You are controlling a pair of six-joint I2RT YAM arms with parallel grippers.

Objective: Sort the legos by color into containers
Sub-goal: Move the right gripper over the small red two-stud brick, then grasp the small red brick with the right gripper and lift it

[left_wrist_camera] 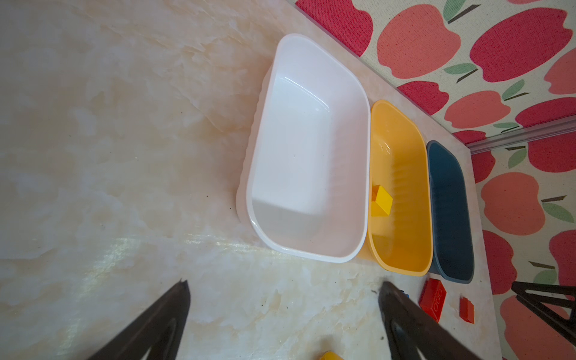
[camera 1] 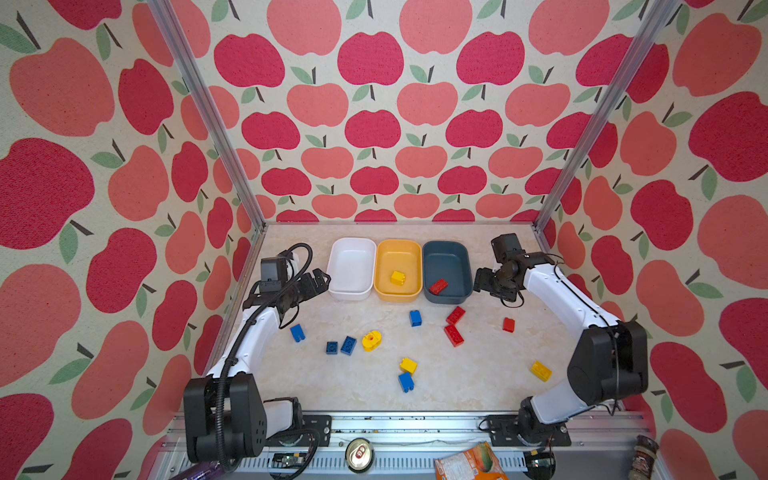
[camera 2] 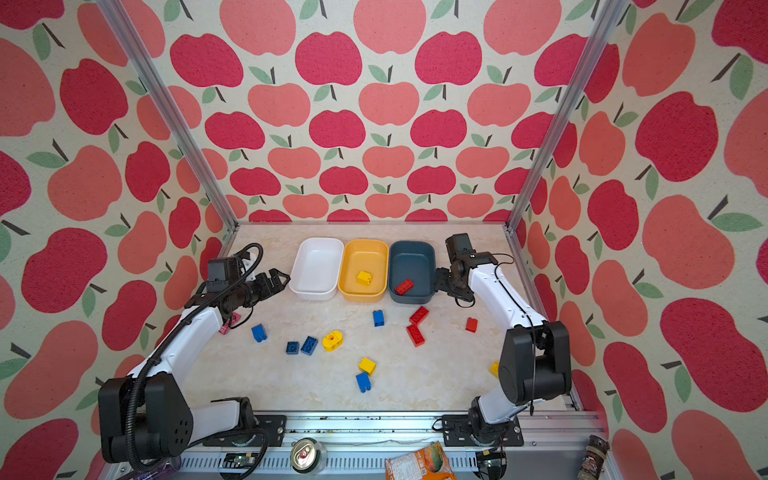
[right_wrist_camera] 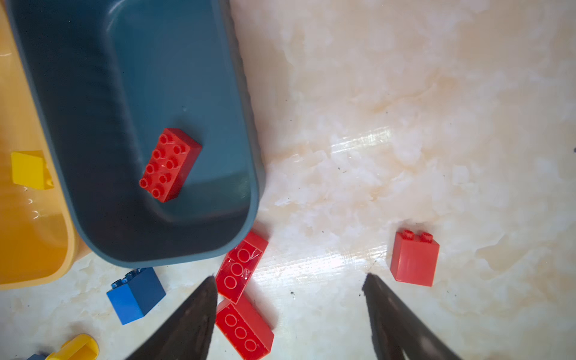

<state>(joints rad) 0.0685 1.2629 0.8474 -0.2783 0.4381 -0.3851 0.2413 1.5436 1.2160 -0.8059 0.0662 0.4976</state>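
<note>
Three containers stand in a row at the back: white (camera 1: 351, 262), yellow-orange (camera 1: 397, 255) and dark blue (camera 1: 446, 259). A yellow lego (camera 1: 397, 277) lies in the yellow tub and a red lego (right_wrist_camera: 170, 163) in the dark blue one. Several blue, red and yellow legos lie loose in front, among them two red bricks (camera 1: 454, 326), a small red one (right_wrist_camera: 414, 258), a blue one (camera 1: 415, 318) and a rounded yellow piece (camera 1: 371, 340). My left gripper (camera 1: 322, 280) is open beside the white tub. My right gripper (right_wrist_camera: 290, 280) is open beside the dark blue tub, holding nothing.
A silver can (camera 1: 359, 454), an orange wrapper (camera 1: 469, 463) and a dark jar (camera 1: 642, 455) lie on the metal rail at the front edge. Apple-patterned walls close in the table on three sides.
</note>
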